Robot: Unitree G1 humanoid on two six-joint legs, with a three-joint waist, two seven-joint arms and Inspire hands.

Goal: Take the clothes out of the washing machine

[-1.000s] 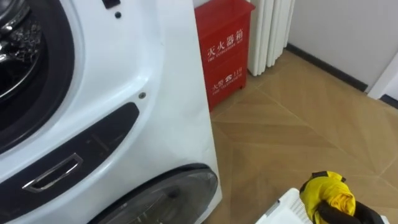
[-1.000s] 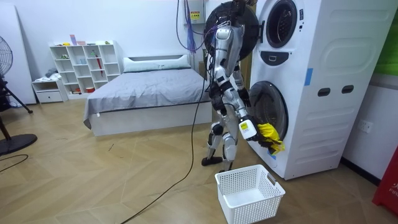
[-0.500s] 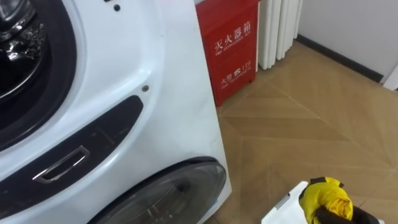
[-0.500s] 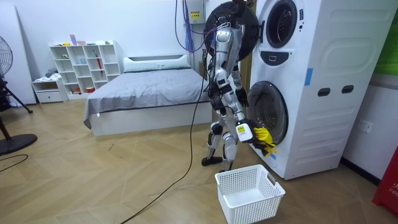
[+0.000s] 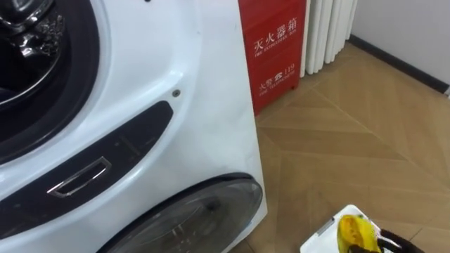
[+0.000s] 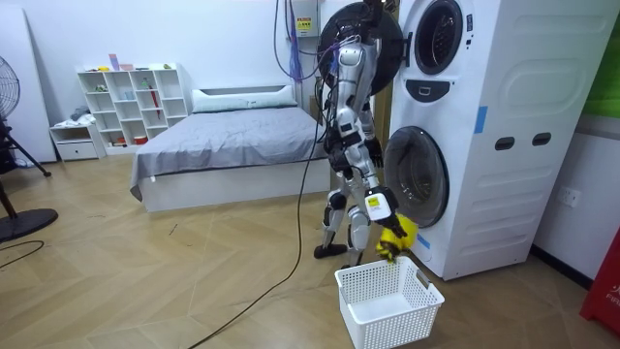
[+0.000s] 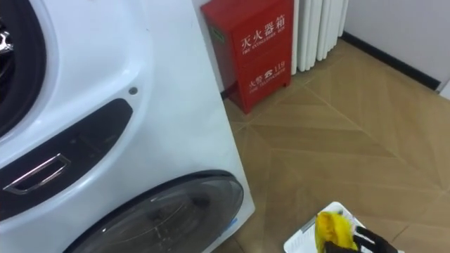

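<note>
Two stacked white washing machines [image 6: 484, 145] occupy the right of the room, and the robot stands just in front of them. A grey bed [image 6: 232, 145] lies far off at the left. A red cabinet [image 5: 274, 42] stands against the wall just beside the machines. A white laundry basket [image 6: 387, 301] rests on the wood floor near the robot's feet. The right hand [image 6: 378, 209], lowered with its fingers partly open, holds a bunched yellow garment [image 6: 395, 236], which hangs just above the basket's far rim.
</note>
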